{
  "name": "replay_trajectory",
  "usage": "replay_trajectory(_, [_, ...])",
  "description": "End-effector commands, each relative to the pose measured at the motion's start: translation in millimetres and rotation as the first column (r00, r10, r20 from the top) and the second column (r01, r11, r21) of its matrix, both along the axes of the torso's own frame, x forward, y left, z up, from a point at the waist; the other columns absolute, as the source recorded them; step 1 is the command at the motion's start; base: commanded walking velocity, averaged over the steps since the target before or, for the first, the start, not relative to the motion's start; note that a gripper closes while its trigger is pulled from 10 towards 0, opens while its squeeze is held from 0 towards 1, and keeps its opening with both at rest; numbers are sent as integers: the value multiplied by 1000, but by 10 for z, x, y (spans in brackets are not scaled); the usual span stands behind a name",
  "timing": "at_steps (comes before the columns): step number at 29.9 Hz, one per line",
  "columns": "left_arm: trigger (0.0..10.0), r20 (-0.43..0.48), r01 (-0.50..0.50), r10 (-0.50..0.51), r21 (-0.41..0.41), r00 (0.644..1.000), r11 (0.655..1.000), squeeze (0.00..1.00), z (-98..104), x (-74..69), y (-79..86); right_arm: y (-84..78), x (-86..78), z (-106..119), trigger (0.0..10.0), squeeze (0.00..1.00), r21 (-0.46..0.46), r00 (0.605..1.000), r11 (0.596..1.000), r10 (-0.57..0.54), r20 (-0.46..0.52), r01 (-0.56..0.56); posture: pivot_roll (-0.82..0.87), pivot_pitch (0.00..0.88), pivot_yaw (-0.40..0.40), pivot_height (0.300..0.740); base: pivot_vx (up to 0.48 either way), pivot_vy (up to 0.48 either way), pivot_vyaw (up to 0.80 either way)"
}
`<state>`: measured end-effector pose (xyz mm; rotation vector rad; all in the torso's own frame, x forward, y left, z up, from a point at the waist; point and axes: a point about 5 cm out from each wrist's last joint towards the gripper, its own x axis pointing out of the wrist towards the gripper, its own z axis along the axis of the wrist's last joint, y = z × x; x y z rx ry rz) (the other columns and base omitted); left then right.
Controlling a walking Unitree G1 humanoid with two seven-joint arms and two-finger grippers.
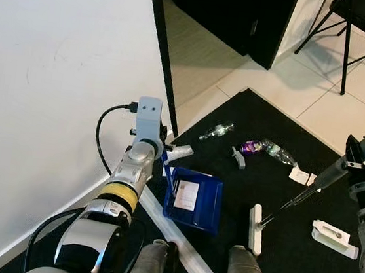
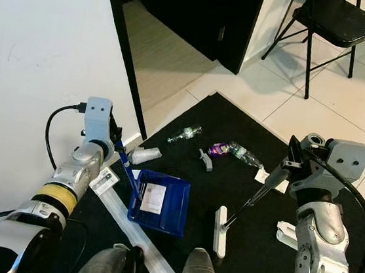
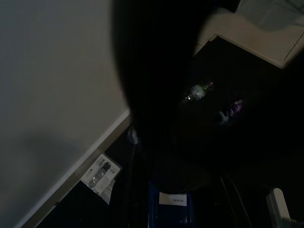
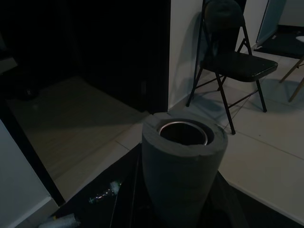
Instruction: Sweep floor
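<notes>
My left gripper (image 2: 117,143), low beside the white wall, is shut on the upright blue handle of a blue dustpan (image 1: 195,200). The pan rests on the black mat (image 1: 289,122) with a white paper inside. On the right, my right gripper (image 2: 289,165) is shut on the grey broom handle (image 2: 258,191), whose foam-wrapped end (image 4: 183,166) fills the right wrist view. The handle slants down to the white broom head (image 1: 255,228), which lies on the mat right of the pan. Beyond them litter is scattered: a clear bottle (image 1: 216,131), a purple wrapper (image 1: 252,146), a second bottle (image 1: 279,153) and a grey scrap (image 1: 237,157).
A crumpled white piece (image 1: 179,152) lies by the pan's handle, a white paper (image 1: 300,176) and a white box (image 1: 334,237) at the right. A leaflet (image 2: 103,180) lies by the wall. A folding chair (image 2: 334,22) stands on the tiles beside a dark doorway (image 1: 223,9).
</notes>
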<state>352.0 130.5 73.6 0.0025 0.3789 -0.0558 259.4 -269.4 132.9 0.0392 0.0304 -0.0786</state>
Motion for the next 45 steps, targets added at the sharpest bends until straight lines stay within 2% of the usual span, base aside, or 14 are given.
replay_trajectory(1, [10000,-36,3,-2,40,999,999,0,-65,-36,56,36,2,16,10000,0,-1,1000,1000,10,24,-10,-214,137,101,740,0,0,0])
replay_trajectory(11, [10000,-105,-4,16,112,994,994,0,-273,-144,92,32,-3,7,10000,0,0,1000,1000,7,20,-7,-219,143,98,740,0,0,0])
replay_trajectory(12, [10000,-115,1,13,117,993,993,1000,-298,-159,91,34,-2,8,10000,0,0,1000,1000,7,21,-7,-219,143,98,740,0,0,0])
replay_trajectory(16, [10000,-128,0,16,124,992,992,1000,-336,-186,102,35,-1,9,10000,0,-1,1000,1000,8,21,-8,-221,145,96,740,0,0,0])
replay_trajectory(19, [10000,-105,-6,18,117,994,993,1000,-281,-150,112,31,-4,8,10000,0,-1,1000,1000,7,20,-7,-219,145,97,740,0,0,0])
replay_trajectory(20, [10000,-86,-7,17,109,996,994,0,-240,-123,115,31,-4,8,10000,0,-1,1000,1000,7,20,-7,-218,144,97,740,0,0,0])
replay_trajectory(24, [10000,-31,-10,12,84,999,996,0,-108,-41,123,37,-3,8,10000,0,-1,1000,1000,7,21,-7,-218,144,98,740,0,0,0])
replay_trajectory(25, [10000,8,-5,4,73,1000,997,0,2,20,143,40,-5,8,10000,0,1,1000,1000,7,22,-7,-216,145,104,740,0,0,0])
replay_trajectory(30, [10000,43,2,-6,81,999,997,0,110,72,202,42,-16,3,10000,0,2,1000,1000,4,22,-4,-215,146,107,740,0,0,0])
replay_trajectory(34, [10000,67,9,-16,104,998,995,0,220,113,327,32,-38,-9,10000,0,4,1000,1000,-3,20,3,-210,149,110,740,0,0,0])
replay_trajectory(40, [10000,34,30,-35,136,999,990,0,171,88,349,42,-33,-16,10000,0,7,1000,1000,-2,19,2,-206,148,111,740,0,0,0])
replay_trajectory(42, [10000,-13,75,-74,158,997,985,0,89,40,319,45,-31,-17,10000,0,8,1000,1000,-1,20,1,-206,148,111,740,0,0,0])
replay_trajectory(45, [10000,-38,102,-96,170,995,980,0,46,10,303,44,-32,-16,10000,0,8,1000,1000,-1,20,1,-207,149,110,740,0,0,0])
